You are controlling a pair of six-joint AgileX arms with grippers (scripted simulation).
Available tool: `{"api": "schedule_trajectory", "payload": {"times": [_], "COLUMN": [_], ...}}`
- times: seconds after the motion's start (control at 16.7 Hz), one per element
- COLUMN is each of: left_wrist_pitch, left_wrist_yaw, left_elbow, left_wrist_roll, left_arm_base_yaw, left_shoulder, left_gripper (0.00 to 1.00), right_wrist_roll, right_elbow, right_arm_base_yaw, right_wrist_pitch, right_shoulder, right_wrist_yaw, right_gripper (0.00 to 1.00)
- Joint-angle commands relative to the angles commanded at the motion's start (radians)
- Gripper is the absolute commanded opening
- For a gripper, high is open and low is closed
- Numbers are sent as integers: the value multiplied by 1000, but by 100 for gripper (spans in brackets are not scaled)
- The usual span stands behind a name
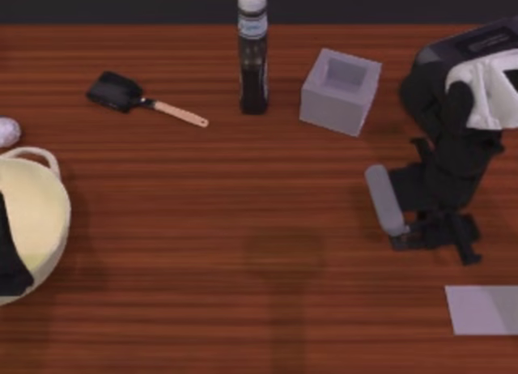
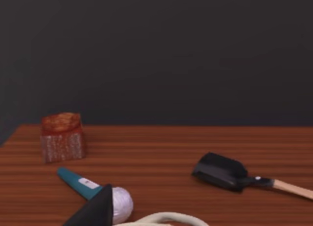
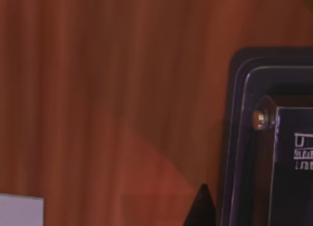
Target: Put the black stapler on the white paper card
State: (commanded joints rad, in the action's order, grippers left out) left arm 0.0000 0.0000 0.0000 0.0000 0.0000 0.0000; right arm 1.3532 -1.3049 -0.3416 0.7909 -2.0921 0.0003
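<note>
The black stapler (image 1: 385,200), with its grey top strip, sits right of the table's middle, angled toward the front. My right gripper (image 1: 441,232) is right beside it on its right, and their dark shapes merge, so I cannot tell whether it holds the stapler. The white paper card (image 1: 483,309) lies flat at the front right edge, below and to the right of that gripper. The right wrist view shows neither the stapler nor the card for certain, but bare table, a pale corner (image 3: 19,211) and a large dark device at the right. My left gripper (image 1: 8,261) is parked at the left edge over the basket.
A large black boxy device (image 1: 473,46) (image 3: 274,147) stands at the back right behind the right arm. Also at the back are a pale grey hollow cube (image 1: 340,91), a dark bottle (image 1: 252,58) and a black scoop (image 1: 121,93) (image 2: 225,171). A cream basket (image 1: 57,196) sits at the left.
</note>
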Motion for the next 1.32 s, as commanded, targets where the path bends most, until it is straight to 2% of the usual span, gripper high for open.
{"api": "schedule_trajectory", "payload": {"times": [0.18,0.24,0.84,1.32], "left_wrist_pitch": [0,0,0,0], "left_wrist_yaw": [0,0,0,0], "left_elbow": [0,0,0,0], "left_wrist_roll": [0,0,0,0], "left_arm_base_yaw": [0,0,0,0], "left_shoulder": [0,0,0,0], "left_gripper": [100,100,100,100], "right_wrist_roll": [0,0,2,8], "right_elbow": [0,0,-16,-212], "right_arm_base_yaw": [0,0,2,-7], "right_wrist_pitch": [0,0,17,339], "right_shoulder": [0,0,6,121], "right_wrist_yaw": [0,0,0,-1], "right_gripper": [2,0,0,0]}}
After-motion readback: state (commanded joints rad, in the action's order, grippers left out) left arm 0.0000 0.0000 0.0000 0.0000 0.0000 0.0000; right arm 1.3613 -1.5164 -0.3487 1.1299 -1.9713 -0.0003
